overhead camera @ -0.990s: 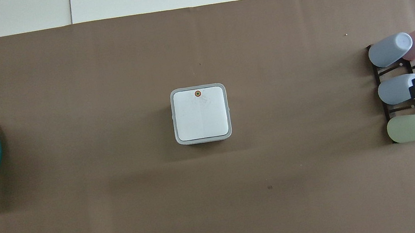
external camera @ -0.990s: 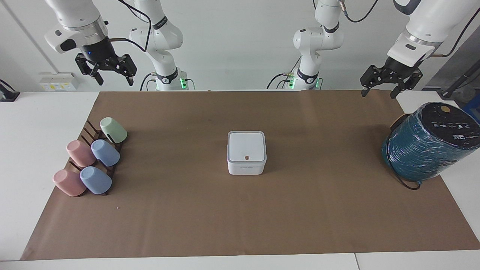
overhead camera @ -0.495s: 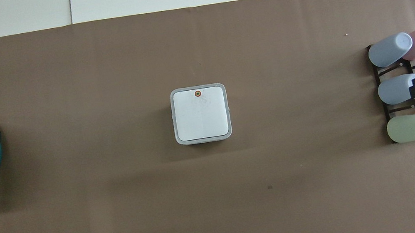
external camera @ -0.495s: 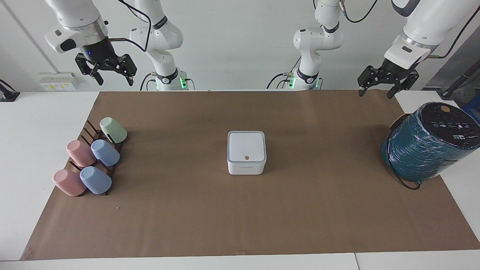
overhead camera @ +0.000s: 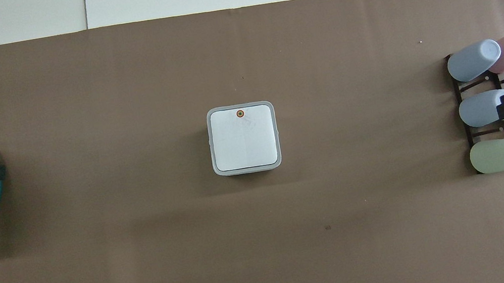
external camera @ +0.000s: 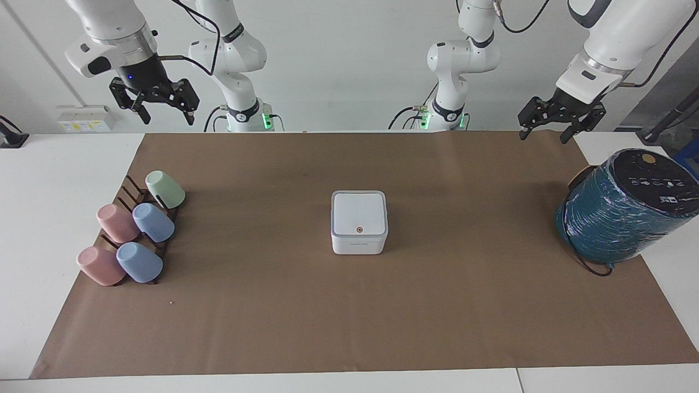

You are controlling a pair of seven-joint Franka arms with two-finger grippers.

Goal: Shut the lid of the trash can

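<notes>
No legible text, faint print on trash can front — unreadable

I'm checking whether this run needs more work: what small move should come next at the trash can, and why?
Probably none beyond holding both arms back. The lid already lies flat on the trash can, level with the grey rim and its orange dot facing up. The left gripper and right gripper hang open up at the robots' edge of the table, touching nothing.
</notes>
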